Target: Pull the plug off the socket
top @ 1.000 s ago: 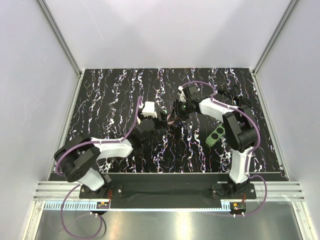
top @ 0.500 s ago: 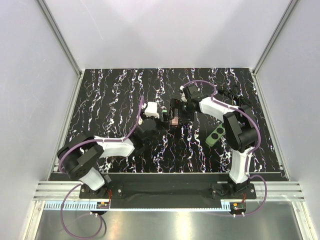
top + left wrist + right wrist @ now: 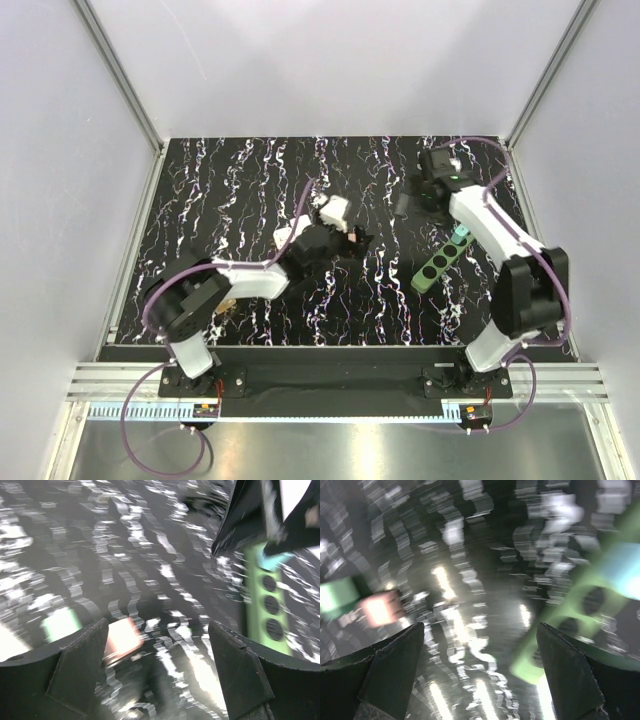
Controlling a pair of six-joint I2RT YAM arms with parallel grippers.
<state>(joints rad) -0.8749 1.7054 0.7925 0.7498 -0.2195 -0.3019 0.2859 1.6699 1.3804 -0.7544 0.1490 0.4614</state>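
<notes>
Judge the pull not yet done: the long dark-green plastic power strip [image 3: 443, 262] has a light-blue plug at its far end, with the small pink plug [image 3: 122, 636] well left. The left gripper [image 3: 157, 645] and right gripper [image 3: 480, 650] stand apart, empty.

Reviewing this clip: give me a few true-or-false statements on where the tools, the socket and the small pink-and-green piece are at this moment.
1. The left tool and the right tool both stand open. True.
2. The right tool grips the socket. False: it holds nothing, and the socket lies on the table, apart from it.
3. The socket lies on the right half of the table. True.
4. The pink-and-green piece sits in the socket. False: it lies on the table apart from the socket, close to the left tool.
</notes>
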